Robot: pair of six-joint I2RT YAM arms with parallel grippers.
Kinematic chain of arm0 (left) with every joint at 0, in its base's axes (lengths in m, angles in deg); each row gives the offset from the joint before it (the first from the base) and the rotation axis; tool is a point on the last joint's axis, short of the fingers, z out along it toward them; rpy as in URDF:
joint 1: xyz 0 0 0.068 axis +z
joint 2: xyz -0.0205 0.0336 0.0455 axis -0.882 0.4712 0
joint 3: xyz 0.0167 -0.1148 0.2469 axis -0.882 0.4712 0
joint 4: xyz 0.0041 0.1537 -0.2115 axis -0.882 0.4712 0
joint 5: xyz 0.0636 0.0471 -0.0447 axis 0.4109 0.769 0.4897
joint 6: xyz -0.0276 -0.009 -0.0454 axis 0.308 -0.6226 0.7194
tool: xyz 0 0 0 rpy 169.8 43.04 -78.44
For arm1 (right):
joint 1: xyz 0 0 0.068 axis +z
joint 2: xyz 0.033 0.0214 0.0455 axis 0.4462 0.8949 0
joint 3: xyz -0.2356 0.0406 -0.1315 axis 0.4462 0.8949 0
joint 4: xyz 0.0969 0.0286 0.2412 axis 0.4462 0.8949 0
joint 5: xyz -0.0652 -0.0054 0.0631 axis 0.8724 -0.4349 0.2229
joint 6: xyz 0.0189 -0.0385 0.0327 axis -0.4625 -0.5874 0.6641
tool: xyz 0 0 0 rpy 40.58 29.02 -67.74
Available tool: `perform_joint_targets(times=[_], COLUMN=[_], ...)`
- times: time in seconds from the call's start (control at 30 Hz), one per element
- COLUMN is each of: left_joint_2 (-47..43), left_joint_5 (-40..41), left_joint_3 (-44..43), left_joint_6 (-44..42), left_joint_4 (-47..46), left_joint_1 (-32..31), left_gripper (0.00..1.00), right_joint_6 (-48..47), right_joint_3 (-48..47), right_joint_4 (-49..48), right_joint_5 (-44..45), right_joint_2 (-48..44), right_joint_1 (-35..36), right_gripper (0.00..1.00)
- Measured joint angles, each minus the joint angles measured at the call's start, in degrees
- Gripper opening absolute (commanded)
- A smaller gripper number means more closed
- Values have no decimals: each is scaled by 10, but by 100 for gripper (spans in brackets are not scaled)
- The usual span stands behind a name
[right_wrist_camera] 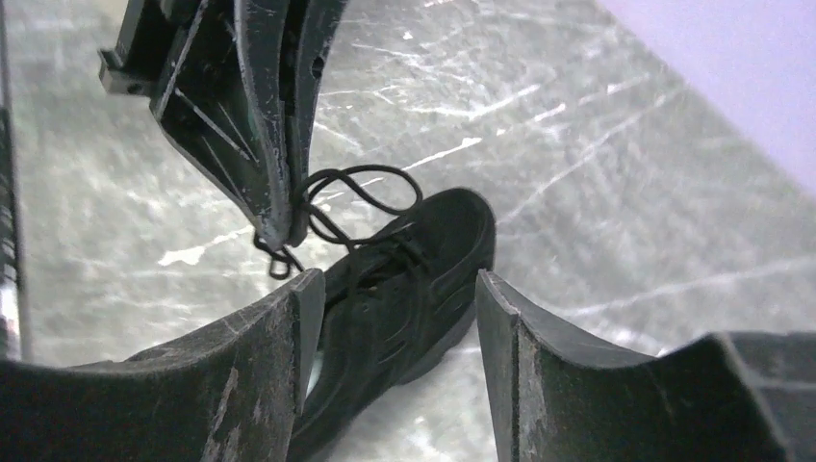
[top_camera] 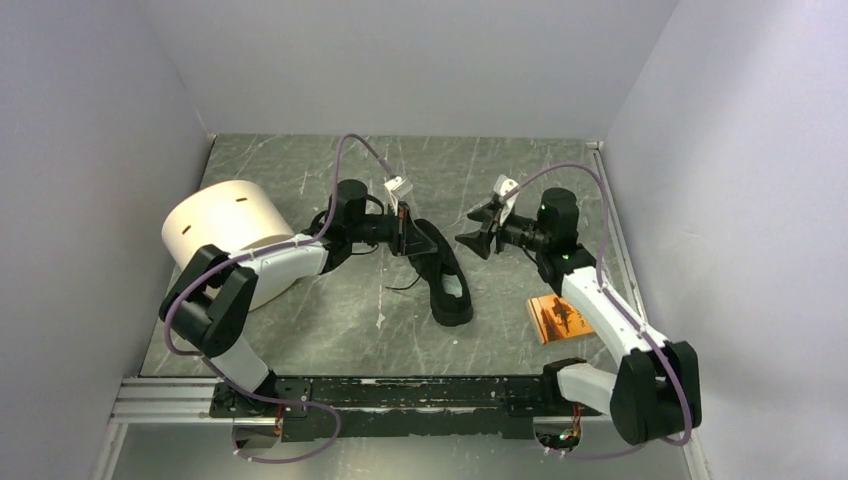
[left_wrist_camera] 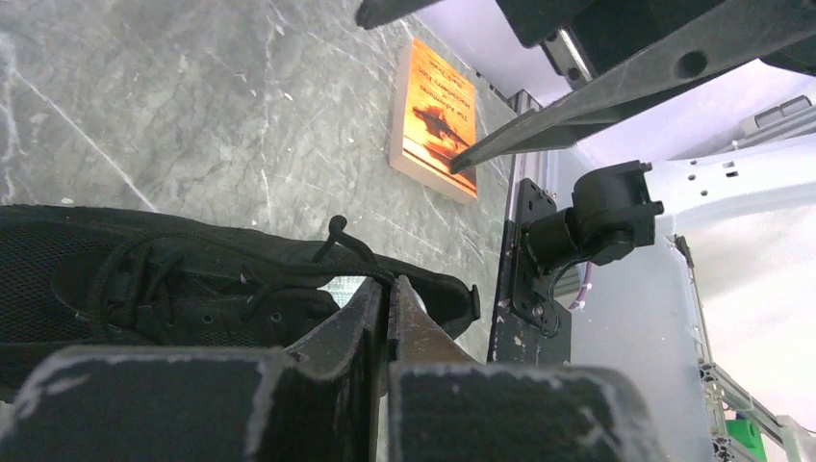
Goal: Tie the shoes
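The black shoe (top_camera: 449, 285) lies on the grey table, toe toward the back, its pale insole showing. My left gripper (top_camera: 425, 242) is over its front, shut on a thin black lace (left_wrist_camera: 361, 267) pulled up from the shoe (left_wrist_camera: 144, 279); the fingertips (left_wrist_camera: 389, 281) pinch it. In the right wrist view the left gripper (right_wrist_camera: 281, 234) holds the lace (right_wrist_camera: 358, 191), which loops loosely above the shoe (right_wrist_camera: 414, 289). My right gripper (top_camera: 470, 230) hovers just right of the shoe, open and empty (right_wrist_camera: 395, 308), apart from the lace.
A white cylinder (top_camera: 225, 225) stands at the left by the left arm. An orange booklet (top_camera: 560, 318) lies right of the shoe, also in the left wrist view (left_wrist_camera: 438, 120). Walls close in the table at back and sides; a metal rail (top_camera: 400, 390) runs along the near edge.
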Motion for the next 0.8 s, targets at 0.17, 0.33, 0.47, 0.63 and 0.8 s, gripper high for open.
perform_joint_targets(times=[0.17, 0.33, 0.47, 0.63, 0.8], left_joint_2=[3, 10, 18, 34, 44], left_joint_5=[-10, -20, -32, -45, -61], left_joint_3=[-9, -19, -24, -45, -55], left_joint_6=[2, 3, 6, 6, 5], left_joint_4=[3, 3, 4, 7, 17], left_joint_1=[0, -2, -2, -5, -9], left_gripper=[5, 5, 5, 5, 5], right_joint_6=[-210, -324, -384, -412, -433], right_joint_3=[-70, -86, -98, -88, -70], right_joint_4=[65, 114, 151, 139, 97], right_joint_5=[-61, -75, -75, -52, -18], right_joint_2=[78, 102, 119, 133, 137], right_joint_1=[13, 48, 72, 84, 90], right_gripper=[65, 61, 60, 61, 63])
